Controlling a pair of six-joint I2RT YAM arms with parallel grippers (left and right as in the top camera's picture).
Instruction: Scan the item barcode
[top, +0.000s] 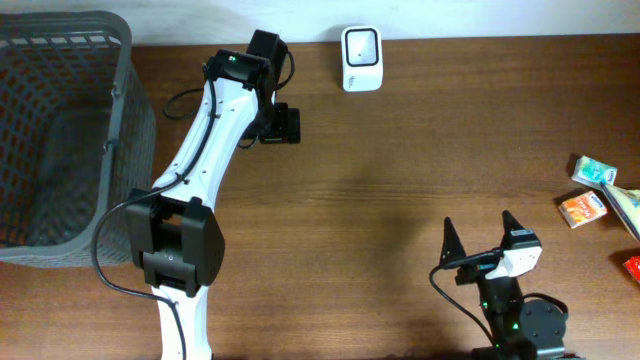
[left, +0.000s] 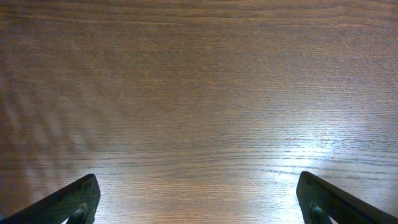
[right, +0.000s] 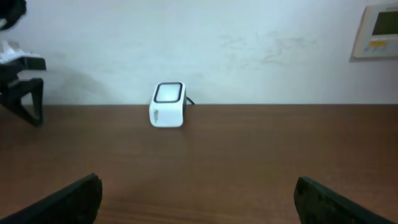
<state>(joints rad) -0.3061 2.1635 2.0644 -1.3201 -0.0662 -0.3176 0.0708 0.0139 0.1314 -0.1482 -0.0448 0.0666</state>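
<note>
Brown wooden counter (top: 400, 180) is carrying everything, with a pale wall rising behind it in the right wrist view. Sitting at the far left edge is a big grey basket (top: 60, 140). Next in size, the left arm (top: 200, 170) is reaching up the counter, its left gripper (left: 199, 199) hanging over bare wood with jaws spread wide and holding nothing. At the bottom right, the right gripper (top: 480, 238) is also standing open and empty. A white scanner (top: 360, 58) is sitting at the back edge, facing forward. Small packets (top: 590, 190), the likely items, are lying at the far right edge, well apart from both grippers. Reaching that far may be risking a poor grasp, or covering the barcode with the jaws.
</note>
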